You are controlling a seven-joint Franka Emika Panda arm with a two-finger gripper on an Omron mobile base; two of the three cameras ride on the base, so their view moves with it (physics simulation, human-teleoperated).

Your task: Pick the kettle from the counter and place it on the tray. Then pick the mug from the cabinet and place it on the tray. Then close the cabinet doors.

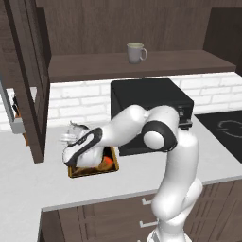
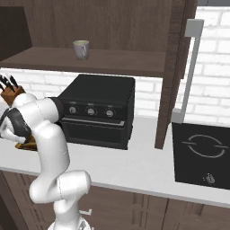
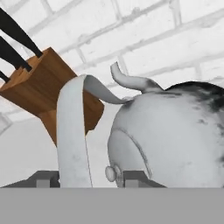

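The silvery kettle [image 3: 175, 135] hangs tilted in my gripper [image 3: 90, 178], which is shut on its arched handle [image 3: 72, 127]; its spout points up toward the brick wall. From the left base view, the kettle [image 1: 75, 130] shows just behind my hand, over the back left part of the yellow-rimmed tray [image 1: 112, 166] on the counter [image 1: 28, 189]. The pale mug [image 1: 136, 52] [image 2: 81, 49] stands upright on the shelf of the cabinet [image 1: 165, 64]. Both cabinet doors [image 1: 28, 80] [image 2: 173, 67] stand swung out.
A black toaster oven [image 1: 151, 101] sits right beside the tray. A wooden knife block [image 3: 48, 87] [image 2: 11, 92] stands by the wall beyond the kettle. A black cooktop [image 2: 202, 152] lies at the right end of the counter.
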